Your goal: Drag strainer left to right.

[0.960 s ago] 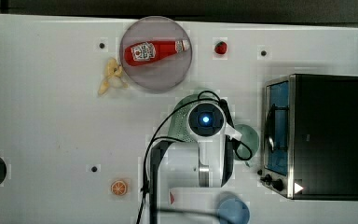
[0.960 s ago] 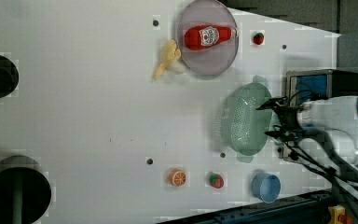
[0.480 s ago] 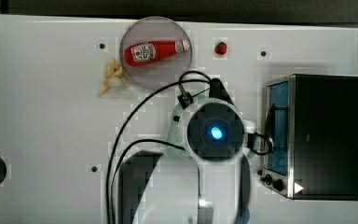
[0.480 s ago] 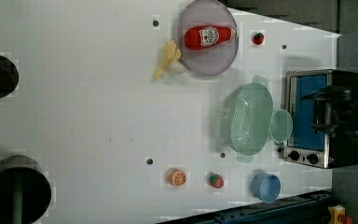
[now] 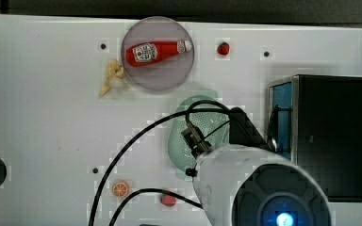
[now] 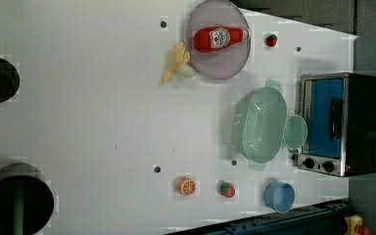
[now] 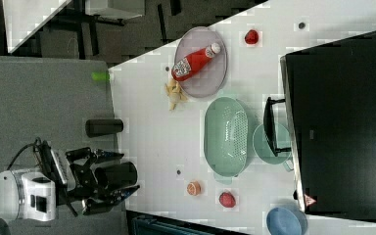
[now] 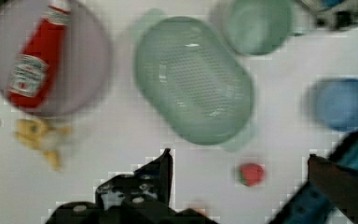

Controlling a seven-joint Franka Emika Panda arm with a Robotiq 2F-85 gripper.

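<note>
The strainer [image 6: 262, 125] is a pale mint-green oblong basket with a perforated base. It rests on the white table beside the toaster oven [image 6: 338, 122]. It also shows in the right view as the strainer [image 7: 226, 134] and in the wrist view as the strainer [image 8: 193, 79]. In the top view the arm's body [image 5: 264, 188] covers part of the strainer [image 5: 188, 136]. My gripper [image 8: 240, 156] hangs high above the table, apart from the strainer, open and holding nothing. In the right view the gripper [image 7: 117, 172] appears at the lower left.
A small green cup [image 6: 294, 132] sits between strainer and oven. A grey plate [image 5: 169, 75] carries a ketchup bottle [image 5: 158, 52]. A blue cup [image 6: 279, 196], an orange slice [image 6: 187, 186], two strawberries [image 6: 227, 189] [image 6: 271, 40] and a yellow item [image 6: 175, 61] lie around.
The arm has lifted away from the strainer toward the top camera and left the left view. The strainer has stayed where it was. The gripper has stayed open.
</note>
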